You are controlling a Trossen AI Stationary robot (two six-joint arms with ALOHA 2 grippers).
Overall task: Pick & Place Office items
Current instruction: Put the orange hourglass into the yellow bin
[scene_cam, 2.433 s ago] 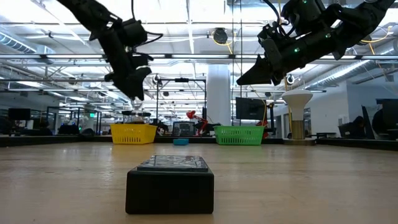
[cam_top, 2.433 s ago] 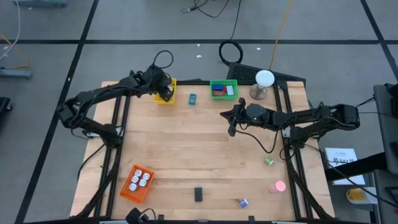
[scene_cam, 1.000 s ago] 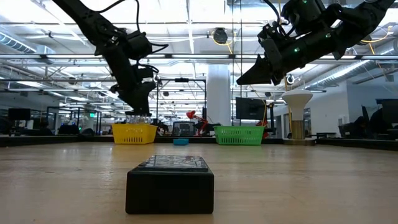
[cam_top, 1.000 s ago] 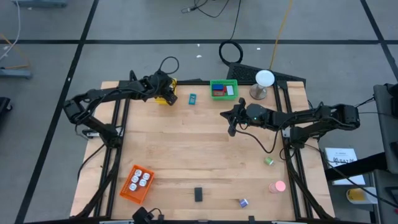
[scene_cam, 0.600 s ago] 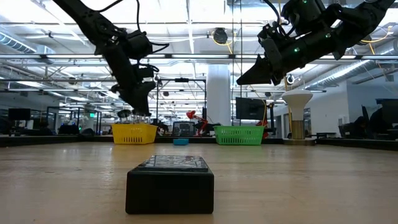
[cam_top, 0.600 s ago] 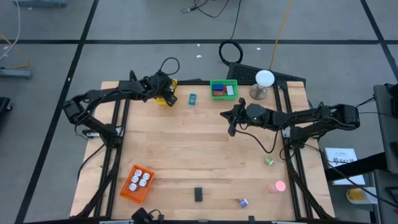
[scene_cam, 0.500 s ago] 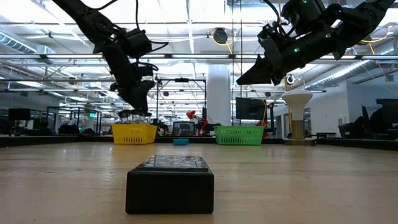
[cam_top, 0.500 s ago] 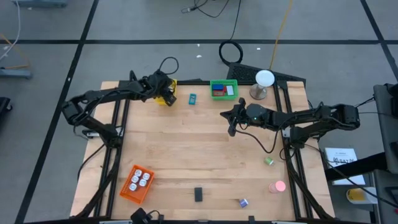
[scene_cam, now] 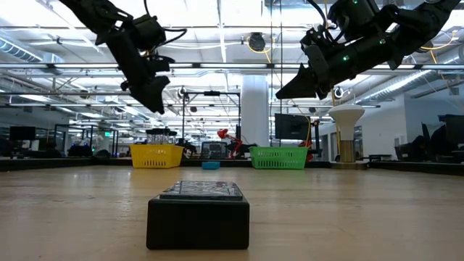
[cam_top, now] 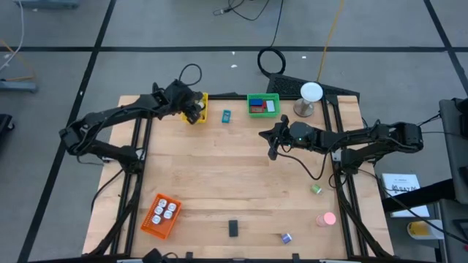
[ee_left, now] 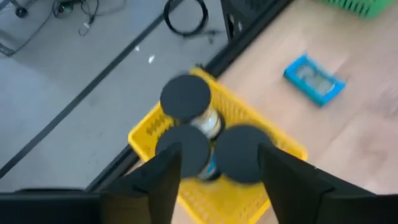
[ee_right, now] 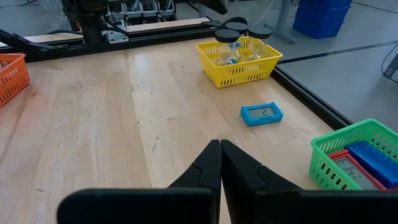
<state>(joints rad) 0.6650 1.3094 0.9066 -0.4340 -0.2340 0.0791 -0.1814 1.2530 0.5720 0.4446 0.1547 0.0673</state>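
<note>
Nearest the front edge of the table lie the pieces I have not touched: a black block (cam_top: 233, 228) in the middle, a small purple-and-white clip (cam_top: 286, 237), a pink round piece (cam_top: 326, 218) and a green clip (cam_top: 316, 188) toward my right side, with the orange basket (cam_top: 160, 215) of white bits on my left. Farther in, my right pincer (cam_top: 273, 143) hangs above the bare middle of the boards with its fingers pressed together and nothing between them; that arm waits. Beyond it sit the blue calculator-like piece (cam_top: 227, 115), flat on the wood between the two far baskets, and the green basket (cam_top: 263, 105) holding red and blue blocks. At the far left corner my left pincer (ee_left: 216, 180) hovers over the yellow basket (cam_top: 194, 108), fingers parted and gripping nothing, and three black-capped jars (ee_left: 186, 99) stand inside the basket right under it. I judge a drop into the yellow basket is just done. Next I should lift clear of the jar caps, draw back from this basket toward the front of the table, and close my empty fingers.
</note>
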